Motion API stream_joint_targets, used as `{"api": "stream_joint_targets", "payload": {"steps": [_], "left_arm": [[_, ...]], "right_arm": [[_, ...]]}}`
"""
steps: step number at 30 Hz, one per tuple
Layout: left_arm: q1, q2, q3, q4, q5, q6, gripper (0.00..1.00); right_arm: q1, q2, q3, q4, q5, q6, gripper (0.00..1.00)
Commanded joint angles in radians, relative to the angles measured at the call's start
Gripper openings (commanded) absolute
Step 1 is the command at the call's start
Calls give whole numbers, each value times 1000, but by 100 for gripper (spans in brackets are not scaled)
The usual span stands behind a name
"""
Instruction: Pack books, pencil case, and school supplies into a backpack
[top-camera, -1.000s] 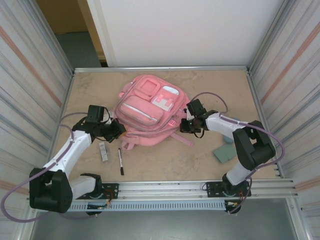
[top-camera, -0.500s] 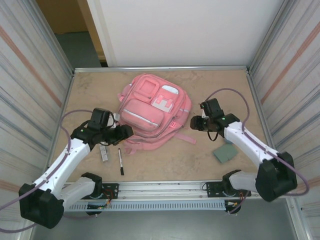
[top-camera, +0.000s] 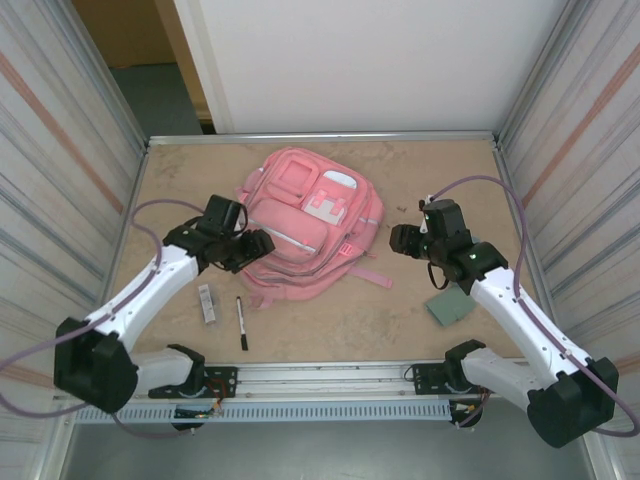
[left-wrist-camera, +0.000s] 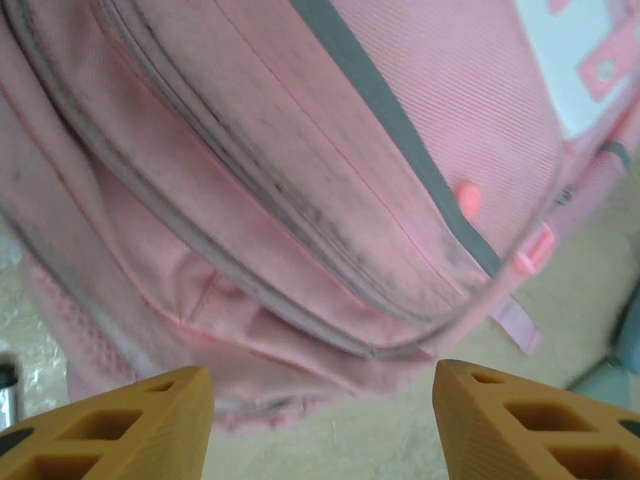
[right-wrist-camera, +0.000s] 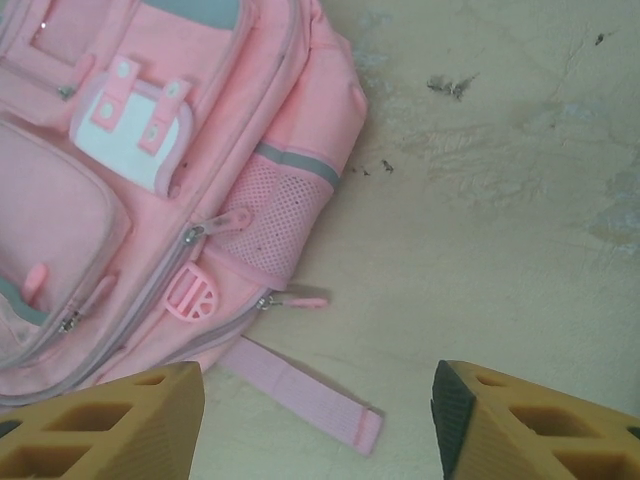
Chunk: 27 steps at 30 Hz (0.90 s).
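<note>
Table (top-camera: 330, 320) centre holds the backpack (top-camera: 300, 225); left gripper (top-camera: 257, 244) and right gripper (top-camera: 398, 240), shut earlier, now stand spread, empty.

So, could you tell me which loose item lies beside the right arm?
The grey-green squarish flat piece; the slim black pen and small whitish-grey bar lie near the left arm.

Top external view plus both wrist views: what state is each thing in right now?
backpack: flat on the table, front up, visible zips look shut.
pen: lying on the table, unpacked.
whitish bar: on the table beside the pen.
grey-green flat piece: flat on the table, unpacked.
left claw: open, empty.
right claw: open, empty.
</note>
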Motion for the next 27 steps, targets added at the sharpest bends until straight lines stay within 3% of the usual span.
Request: {"api": "stream_joint_targets", "payload": {"steps": [1,6,9,11,16,21,24,27], "left_arm": [[6,75,-2,64,-54,-67,61],[14,192,19,153,-66,-76,62],[22,243,65,168,-74,-51,60],[22,269,99,153,-77,-34,58],[23,307,109,176,-35,-54,49],[34,349,77,235,-25,-126,47],[46,343,50,292,28,-174,37],[49,289,67,268,48,-178,20]], "right_arm": [[2,4,56,-35,-1,-55,62],[3,13,40,41,-49,-90,67],[2,79,-11,155,-222,-245,67],[4,141,14,140,-272,-299,66],[2,238,55,189,-289,-325,65],[1,307,58,253,-258,-368,66],[-9,391,80,269,-248,-398,67],[-27,483,139,228,-279,-437,67]]}}
